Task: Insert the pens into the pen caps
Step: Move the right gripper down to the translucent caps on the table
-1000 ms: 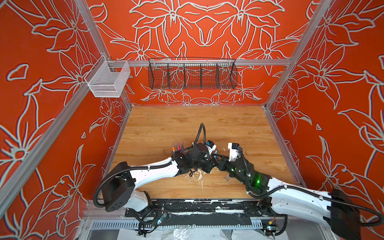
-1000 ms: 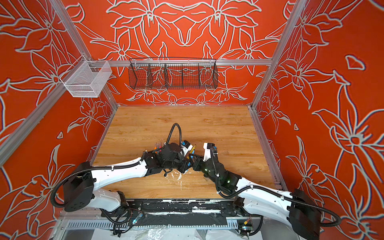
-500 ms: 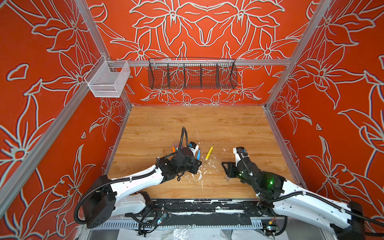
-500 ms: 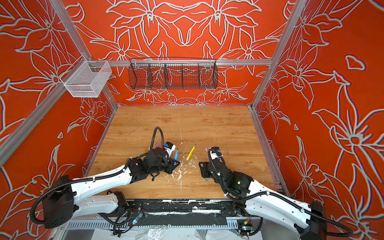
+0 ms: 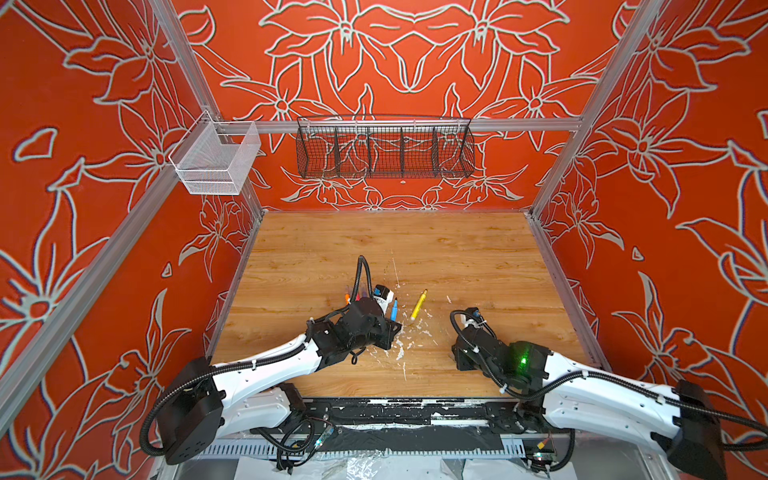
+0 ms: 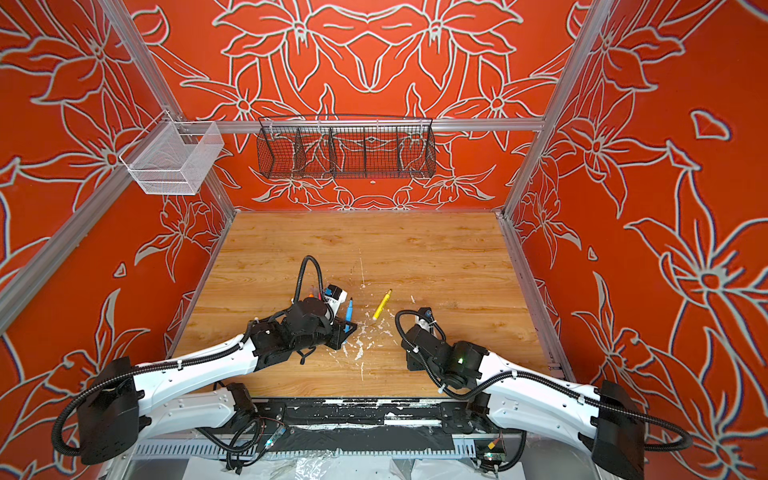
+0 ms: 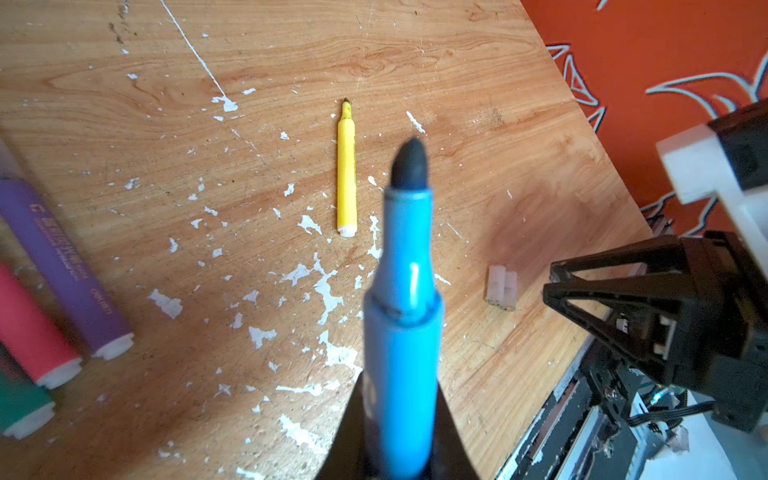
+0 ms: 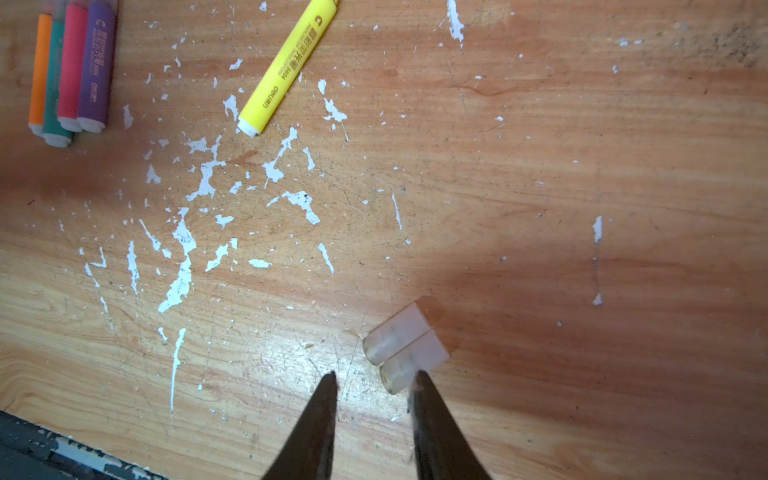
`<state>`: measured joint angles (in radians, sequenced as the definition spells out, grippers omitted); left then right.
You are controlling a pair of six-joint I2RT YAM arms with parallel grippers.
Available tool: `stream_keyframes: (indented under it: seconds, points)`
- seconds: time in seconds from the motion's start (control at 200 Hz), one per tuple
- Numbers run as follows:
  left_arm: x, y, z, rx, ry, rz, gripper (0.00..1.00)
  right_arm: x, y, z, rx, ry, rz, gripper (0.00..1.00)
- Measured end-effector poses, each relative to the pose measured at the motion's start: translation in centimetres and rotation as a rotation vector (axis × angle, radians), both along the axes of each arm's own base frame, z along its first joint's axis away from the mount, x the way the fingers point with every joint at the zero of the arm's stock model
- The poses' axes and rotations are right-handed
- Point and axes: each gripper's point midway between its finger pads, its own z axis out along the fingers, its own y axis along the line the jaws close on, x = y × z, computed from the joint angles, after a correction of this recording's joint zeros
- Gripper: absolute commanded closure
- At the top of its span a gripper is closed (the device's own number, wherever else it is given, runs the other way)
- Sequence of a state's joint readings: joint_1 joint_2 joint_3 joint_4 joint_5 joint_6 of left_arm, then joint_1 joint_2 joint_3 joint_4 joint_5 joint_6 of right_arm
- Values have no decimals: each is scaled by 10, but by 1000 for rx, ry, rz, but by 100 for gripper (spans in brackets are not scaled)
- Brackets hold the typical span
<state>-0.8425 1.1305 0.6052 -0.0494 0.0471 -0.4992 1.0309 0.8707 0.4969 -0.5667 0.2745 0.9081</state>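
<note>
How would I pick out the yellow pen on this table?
On the wooden table, find the patch of white paint flecks. The yellow pen lies at its far edge, alone, slanted and uncapped; the blue pen is gripped, and four others lie bundled together.

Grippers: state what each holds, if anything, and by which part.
Left gripper holds the blue pen by its rear barrel. Right gripper holds nothing, jaws apart beside two pen caps.

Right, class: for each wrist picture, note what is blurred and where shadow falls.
Left wrist view: the blue pen up close is soft, the pink pen smeared, the yellow pen sharp. Right wrist view: the right claw looks blurred; shadow falls around the two caps.
</note>
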Motion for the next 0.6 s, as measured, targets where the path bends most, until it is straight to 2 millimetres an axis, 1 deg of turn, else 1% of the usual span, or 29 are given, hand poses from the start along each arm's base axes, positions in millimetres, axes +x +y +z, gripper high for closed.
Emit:
stream_keyframes:
  seconds: [0.265, 0.35, 0.44, 0.6]
  points:
    - [-3, 2, -1, -7, 0, -5, 100, -2, -1, -9, -18, 24, -22, 67]
    - [-4, 1, 3, -18, -7, -8, 100, -3, -2, -13, -24, 30, -28, 67]
    - [-5, 1, 9, -33, -17, -12, 100, -4, -5, -17, -35, 35, -38, 72]
    - [-5, 2, 15, -49, -30, -14, 100, -6, -13, -28, -68, 44, -56, 71]
